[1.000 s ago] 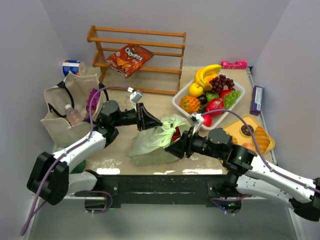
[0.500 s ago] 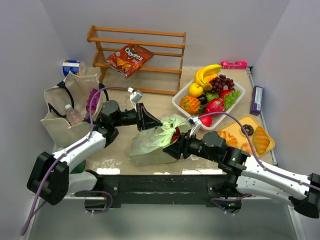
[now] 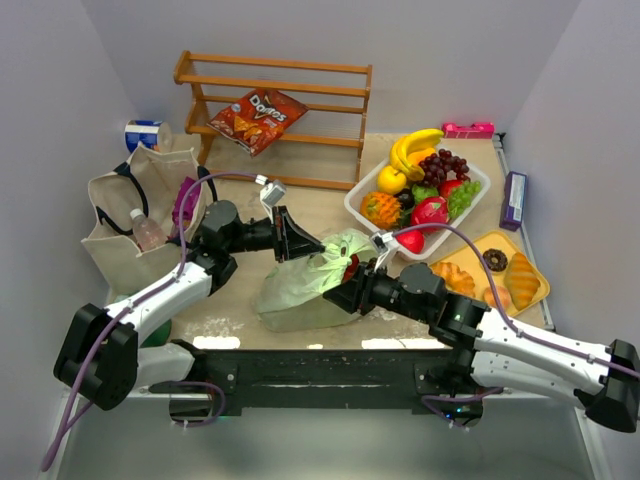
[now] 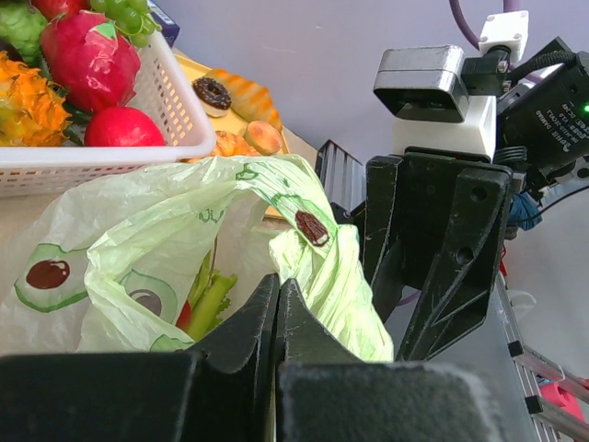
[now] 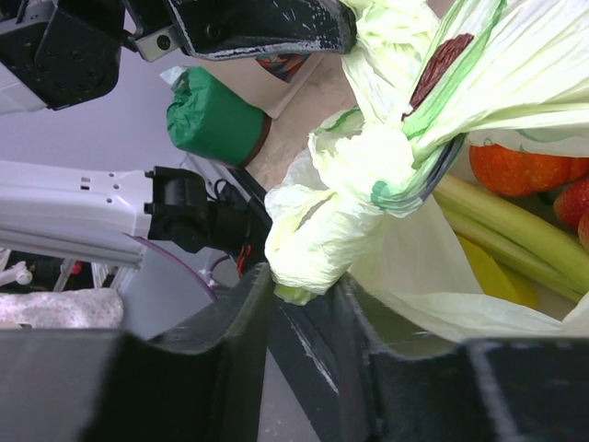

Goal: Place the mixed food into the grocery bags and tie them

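Observation:
The pale green plastic bag (image 3: 300, 285) lies on the table between my arms, with a knot in its twisted handles (image 5: 368, 157). My left gripper (image 3: 305, 243) is shut on one handle end at the bag's top; its jaws (image 4: 279, 285) are pressed together on the thin plastic. My right gripper (image 5: 304, 285) is closing on the other twisted handle end (image 5: 317, 235), which touches both fingers. Inside the bag I see green stalks (image 5: 497, 221) and an orange fruit (image 5: 515, 166). The beige tote (image 3: 120, 240) stands at the left with a water bottle (image 3: 147, 232) and a purple packet (image 3: 185, 200) in it.
A white basket (image 3: 352, 203) of toy fruit (image 3: 430, 180) stands right of the bag, a yellow tray (image 3: 478, 243) of pastries beside it. A Doritos bag (image 3: 258, 117) lies on the wooden rack (image 3: 280, 100) at the back. A purple box (image 3: 514, 198) lies far right.
My right gripper has slid left along the bag and its jaws have narrowed onto the twisted handle end. The left gripper has stayed in place, still shut.

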Motion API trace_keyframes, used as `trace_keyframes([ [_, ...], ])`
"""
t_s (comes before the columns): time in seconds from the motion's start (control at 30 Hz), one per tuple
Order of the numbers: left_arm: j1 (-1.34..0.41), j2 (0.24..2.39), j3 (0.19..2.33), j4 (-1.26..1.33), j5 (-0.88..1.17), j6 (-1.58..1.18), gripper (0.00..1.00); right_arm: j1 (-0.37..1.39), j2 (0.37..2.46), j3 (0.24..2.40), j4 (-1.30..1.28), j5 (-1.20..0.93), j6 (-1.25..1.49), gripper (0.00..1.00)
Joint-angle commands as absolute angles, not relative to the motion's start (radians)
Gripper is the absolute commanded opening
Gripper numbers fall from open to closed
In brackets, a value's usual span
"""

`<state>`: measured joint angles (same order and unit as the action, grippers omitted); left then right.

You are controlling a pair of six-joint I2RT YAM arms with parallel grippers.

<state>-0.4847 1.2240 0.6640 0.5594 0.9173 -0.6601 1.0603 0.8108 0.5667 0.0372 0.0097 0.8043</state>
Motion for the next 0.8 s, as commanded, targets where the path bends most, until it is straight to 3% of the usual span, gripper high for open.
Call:
trace_keyframes([
  [0.0, -0.486, 1.215, 0.698, 0.598, 0.94, -0.644, 0.0, 1.066, 0.808, 0.563, 0.088, 0.032, 0.811, 0.29],
  [0.27, -0.486, 1.2, 0.703, 0.597, 0.89, -0.653, 0.0, 1.066, 0.781, 0.535, 0.075, 0.028, 0.845, 0.0],
  [0.77, -0.463, 1.259, 0.796, 0.499, 0.707, -0.681, 0.0, 1.072, 0.69, 0.486, -0.024, 0.015, 0.877, 0.0],
])
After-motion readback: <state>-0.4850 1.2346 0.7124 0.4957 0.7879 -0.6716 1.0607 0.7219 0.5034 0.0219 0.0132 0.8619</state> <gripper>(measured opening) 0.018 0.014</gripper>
